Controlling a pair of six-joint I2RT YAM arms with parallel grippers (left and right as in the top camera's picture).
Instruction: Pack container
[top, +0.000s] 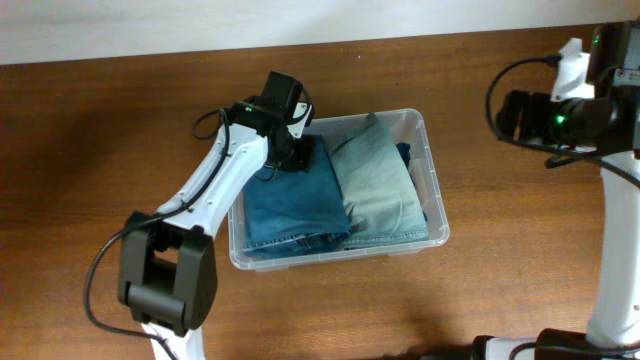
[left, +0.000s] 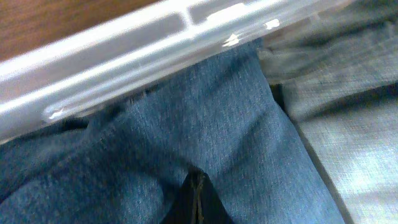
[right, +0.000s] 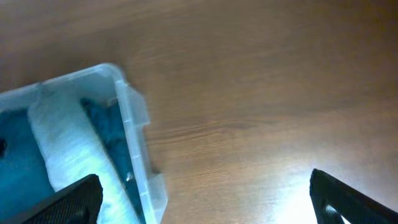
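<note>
Two folded jeans (top: 380, 190) fill the container (top: 437, 200); left gripper (left: 196, 186), closed tight, seemingly tamps the darker pair (top: 295, 195). Right gripper (right: 205, 193) gapes empty beside the container. Next: lift clear.

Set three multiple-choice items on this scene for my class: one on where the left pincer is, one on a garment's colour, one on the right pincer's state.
1. Where is the left pincer?
A) on the dark blue denim inside the container
B) outside the container
C) on the right arm

2. What colour is the folded garment next to the dark blue denim?
A) red
B) pale blue-grey
C) yellow

3. How is the right pincer?
A) shut on denim
B) shut on the rim
C) open, holding nothing

Key: 1 A, its wrist view shows denim right below it. 2 B, plain from overhead. 3 C, its jaws stand wide apart over the table.
</note>
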